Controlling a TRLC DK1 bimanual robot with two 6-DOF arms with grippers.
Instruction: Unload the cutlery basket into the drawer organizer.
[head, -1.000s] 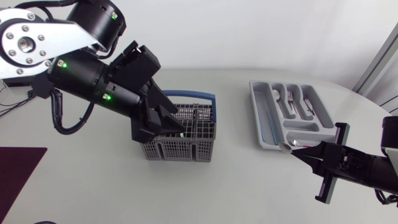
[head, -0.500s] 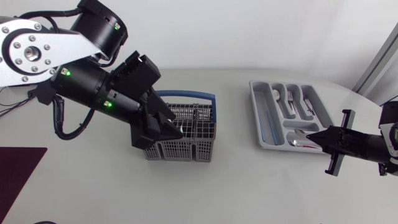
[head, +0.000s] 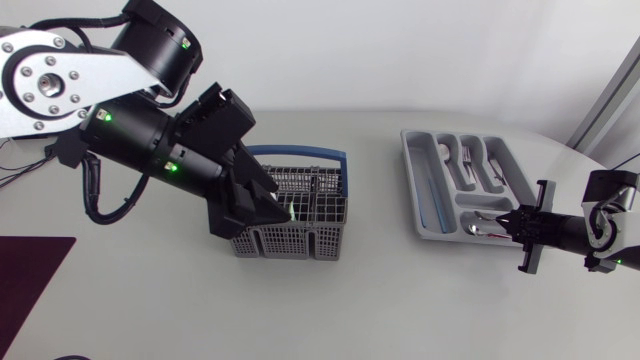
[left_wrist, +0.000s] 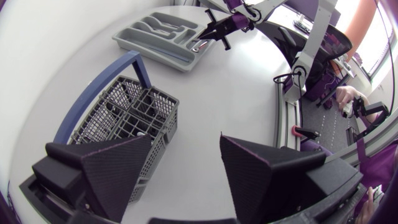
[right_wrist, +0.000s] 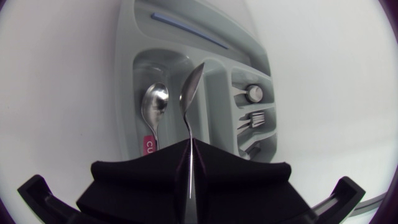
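White table (head: 400, 310), right jaws gripping spoon (right_wrist: 191, 93) beside pink-labelled spoon (right_wrist: 154, 102), left jaws wide, empty

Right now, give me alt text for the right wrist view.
The right gripper is shut on a spoon, its bowl out ahead over the grey organizer compartment where another spoon lies. A fork lies in a neighbouring compartment.

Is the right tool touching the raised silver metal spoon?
Touching: right wrist view shows the right tool shut on the handle of the silver metal spoon.
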